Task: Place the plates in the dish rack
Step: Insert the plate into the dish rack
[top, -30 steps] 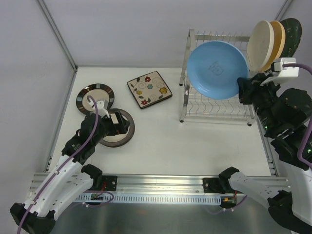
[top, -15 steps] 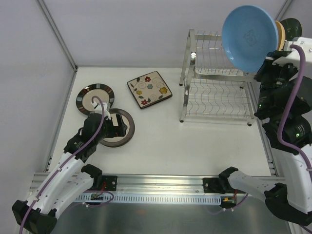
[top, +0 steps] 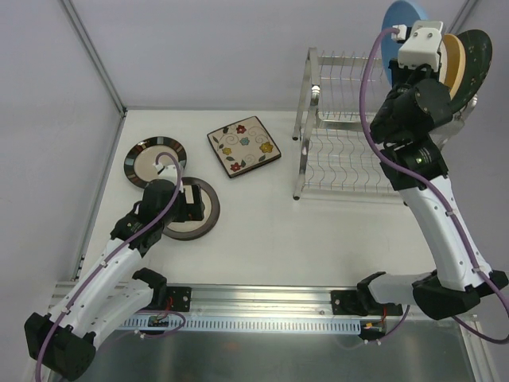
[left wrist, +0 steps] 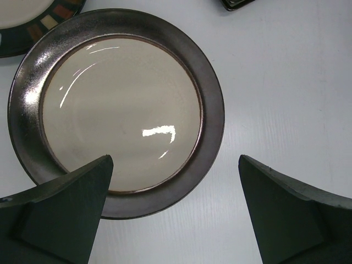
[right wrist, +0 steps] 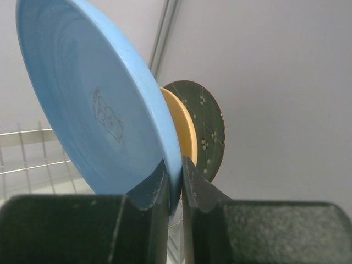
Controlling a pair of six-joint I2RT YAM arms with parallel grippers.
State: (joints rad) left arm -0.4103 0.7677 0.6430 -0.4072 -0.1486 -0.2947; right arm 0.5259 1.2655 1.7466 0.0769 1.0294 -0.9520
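White tabletop and grey walls frame the dish rack at the right. The right pincer is clamped on the rim of the blue plate, holding it on edge above the rack's upper tier, just beside the tan plate and the dark green plate standing there. With so thin a pinch on the rim, the plate could swing or slip. Lowered off line, it might strike the tan plate or miss a slot. The left pincer hangs wide open over the brown-rimmed plate, gripping nothing.
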